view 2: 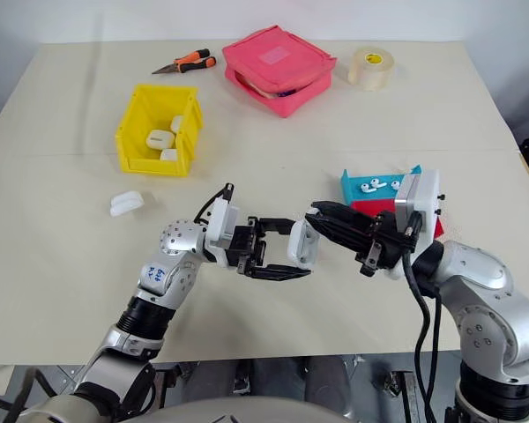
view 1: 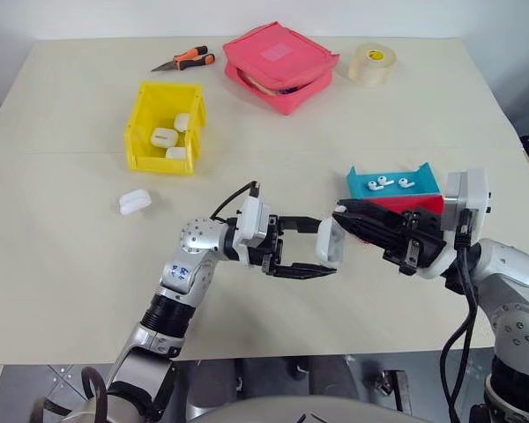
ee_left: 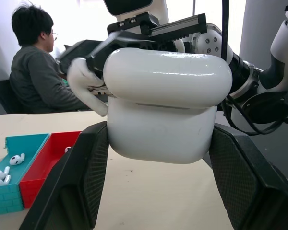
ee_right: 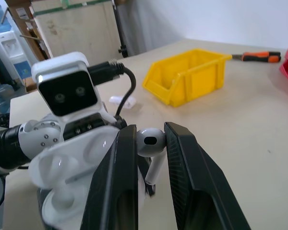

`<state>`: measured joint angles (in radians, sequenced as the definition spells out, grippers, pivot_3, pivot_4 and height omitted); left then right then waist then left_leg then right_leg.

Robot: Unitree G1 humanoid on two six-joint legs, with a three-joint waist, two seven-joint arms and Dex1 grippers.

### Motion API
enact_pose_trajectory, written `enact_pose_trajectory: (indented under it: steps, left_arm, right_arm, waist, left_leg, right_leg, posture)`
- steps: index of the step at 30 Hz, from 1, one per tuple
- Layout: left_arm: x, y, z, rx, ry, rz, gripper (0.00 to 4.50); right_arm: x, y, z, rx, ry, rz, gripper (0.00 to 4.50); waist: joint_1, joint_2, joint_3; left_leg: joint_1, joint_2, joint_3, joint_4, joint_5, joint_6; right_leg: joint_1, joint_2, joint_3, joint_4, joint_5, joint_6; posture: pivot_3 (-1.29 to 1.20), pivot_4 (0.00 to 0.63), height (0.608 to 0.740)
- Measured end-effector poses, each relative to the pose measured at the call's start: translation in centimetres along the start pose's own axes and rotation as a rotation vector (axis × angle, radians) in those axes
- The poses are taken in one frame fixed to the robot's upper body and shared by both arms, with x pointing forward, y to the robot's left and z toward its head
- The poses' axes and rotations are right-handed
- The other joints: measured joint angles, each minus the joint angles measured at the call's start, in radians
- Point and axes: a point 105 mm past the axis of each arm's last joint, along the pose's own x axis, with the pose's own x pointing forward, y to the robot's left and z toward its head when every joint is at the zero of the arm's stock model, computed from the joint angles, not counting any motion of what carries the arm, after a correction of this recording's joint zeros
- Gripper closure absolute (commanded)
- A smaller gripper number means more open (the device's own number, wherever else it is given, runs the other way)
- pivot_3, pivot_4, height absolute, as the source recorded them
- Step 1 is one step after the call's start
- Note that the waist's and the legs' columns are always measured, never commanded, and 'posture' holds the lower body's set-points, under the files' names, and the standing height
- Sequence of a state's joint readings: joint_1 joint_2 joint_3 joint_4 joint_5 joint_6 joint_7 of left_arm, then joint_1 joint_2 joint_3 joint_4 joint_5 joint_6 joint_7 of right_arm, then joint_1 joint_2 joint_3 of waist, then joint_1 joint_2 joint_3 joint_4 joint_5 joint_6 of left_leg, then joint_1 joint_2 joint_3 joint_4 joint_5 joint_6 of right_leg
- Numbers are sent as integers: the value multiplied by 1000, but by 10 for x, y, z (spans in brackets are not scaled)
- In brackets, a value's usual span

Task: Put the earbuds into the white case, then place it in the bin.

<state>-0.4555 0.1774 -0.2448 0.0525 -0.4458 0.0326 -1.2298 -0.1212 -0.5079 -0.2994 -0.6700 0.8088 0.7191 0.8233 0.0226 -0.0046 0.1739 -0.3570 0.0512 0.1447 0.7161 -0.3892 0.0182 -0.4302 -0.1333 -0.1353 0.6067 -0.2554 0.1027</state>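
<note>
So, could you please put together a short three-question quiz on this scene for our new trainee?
1. True or false: the left gripper holds a glossy white rounded plastic earbud case with its lid open.
2. What is pinched in the right gripper? A) orange-handled pliers B) a tiny white plastic earbud C) a roll of tape
3. How many white cases lie in the bright yellow plastic bin?

Key: 1 true, the right wrist view shows the open lid; 2 B; 3 three, with a fourth case lying on the cream table nearby.
</note>
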Motion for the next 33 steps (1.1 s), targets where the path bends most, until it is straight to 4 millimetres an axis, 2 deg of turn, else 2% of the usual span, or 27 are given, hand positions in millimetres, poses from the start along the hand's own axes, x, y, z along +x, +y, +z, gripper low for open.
enact_pose_trajectory:
  steps: [7, 16, 23, 33]
  left_arm:
    - [-5, -2, -2, -15, 17, 3, 1723]
    - [-8, 9, 3, -14, -3, 54, 1723]
    - [-6, 10, 3, -28, -10, 60, 1723]
    - [-8, 12, 0, -54, -6, 79, 1723]
  right_arm:
    - [0, 0, 5, -53, -34, -4, 4050]
    - [0, 0, 10, -59, -50, -2, 4050]
    - [9, 7, 1, -44, -47, 35, 4050]
    - [11, 3, -6, -95, -42, 28, 4050]
  waist:
    - [0, 0, 0]
    - [1, 0, 0]
    - [0, 0, 0]
    - [0, 0, 0]
  left_leg:
    - [0, 0, 0, 0, 0, 0]
    - [0, 0, 0, 0, -1, 1]
    - [0, 0, 0, 0, -1, 1]
    - [0, 0, 0, 0, -1, 1]
  right_leg:
    - [0, 0, 0, 0, 0, 0]
    - [0, 0, 0, 0, 0, 0]
    - [0, 0, 0, 0, 0, 0]
    - [0, 0, 0, -1, 0, 0]
  posture:
    - [0, 150, 740]
    - [0, 150, 740]
    - [0, 150, 740]
    - [0, 150, 740]
